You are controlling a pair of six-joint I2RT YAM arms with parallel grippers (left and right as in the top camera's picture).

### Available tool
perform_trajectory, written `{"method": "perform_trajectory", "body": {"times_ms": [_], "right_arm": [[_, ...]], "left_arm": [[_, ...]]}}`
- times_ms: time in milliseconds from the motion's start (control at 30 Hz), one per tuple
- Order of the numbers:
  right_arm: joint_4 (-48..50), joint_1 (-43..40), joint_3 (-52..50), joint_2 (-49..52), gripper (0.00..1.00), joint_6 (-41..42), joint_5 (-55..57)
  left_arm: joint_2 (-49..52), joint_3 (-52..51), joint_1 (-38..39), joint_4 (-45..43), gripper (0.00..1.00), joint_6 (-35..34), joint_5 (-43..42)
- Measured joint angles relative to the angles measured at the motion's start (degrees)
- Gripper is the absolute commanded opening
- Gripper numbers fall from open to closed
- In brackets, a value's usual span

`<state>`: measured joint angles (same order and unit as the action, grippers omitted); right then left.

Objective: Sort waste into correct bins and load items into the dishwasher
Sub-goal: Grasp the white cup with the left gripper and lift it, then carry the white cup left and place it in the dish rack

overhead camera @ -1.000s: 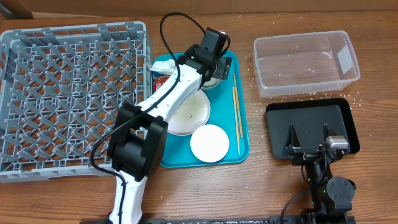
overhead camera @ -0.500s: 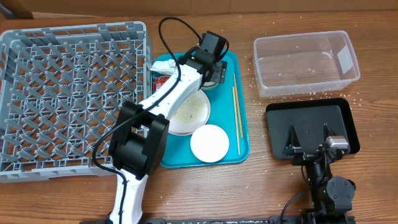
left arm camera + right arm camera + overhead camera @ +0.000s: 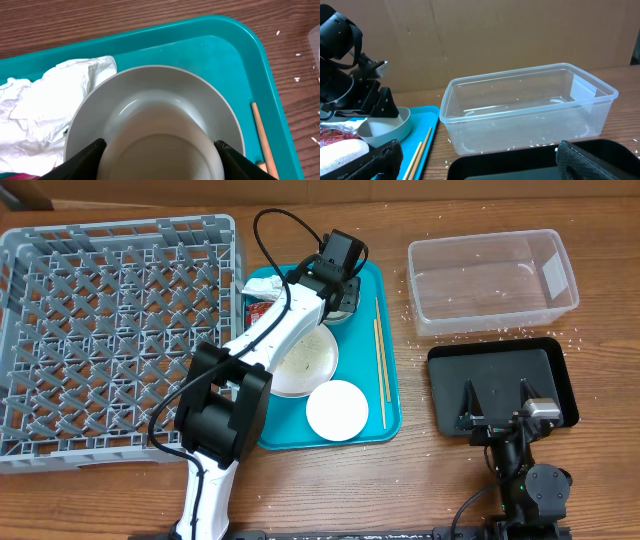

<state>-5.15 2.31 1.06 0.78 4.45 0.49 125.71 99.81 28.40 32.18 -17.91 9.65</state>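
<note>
My left gripper (image 3: 340,292) reaches over the far end of the teal tray (image 3: 388,425). Its black fingers (image 3: 85,160) press both sides of a white cup (image 3: 160,145) that sits inside the small bowl (image 3: 155,82). A crumpled napkin (image 3: 45,110) lies left of the bowl, with the red-and-white wrapper (image 3: 258,308) beside it. The large plate (image 3: 305,360), a small white plate (image 3: 337,410) and the chopsticks (image 3: 380,370) also lie on the tray. My right gripper (image 3: 497,415) rests open over the black tray (image 3: 500,370), with nothing between its fingers.
The grey dish rack (image 3: 120,340) fills the left of the table. The clear tub (image 3: 492,280) stands at the back right, just beyond the black tray. Rice grains are scattered on the wood around both, and some lie inside the tub.
The left gripper has dropped slightly onto the bowl and its fingers have closed in against the cup. The right arm has not moved.
</note>
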Motion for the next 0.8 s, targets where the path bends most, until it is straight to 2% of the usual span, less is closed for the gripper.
{"method": "perform_trajectory", "body": {"times_ms": [300, 500, 633, 800], "right_arm": [[0.0, 0.0, 0.0, 0.0, 1.0, 0.0, 0.0], [0.0, 0.0, 0.0, 0.0, 1.0, 0.0, 0.0], [0.0, 0.0, 0.0, 0.0, 1.0, 0.0, 0.0], [0.0, 0.0, 0.0, 0.0, 1.0, 0.0, 0.0]], "left_arm": [[-1.0, 5.6, 0.0, 5.6, 0.59, 0.1, 0.0], [-8.2, 8.7, -0.9, 9.2, 0.58, 0.1, 0.6], [-14.3, 9.0, -3.9, 13.5, 0.56, 0.1, 5.0], [-20.6, 9.4, -12.1, 21.9, 0.52, 0.2, 11.4]]}}
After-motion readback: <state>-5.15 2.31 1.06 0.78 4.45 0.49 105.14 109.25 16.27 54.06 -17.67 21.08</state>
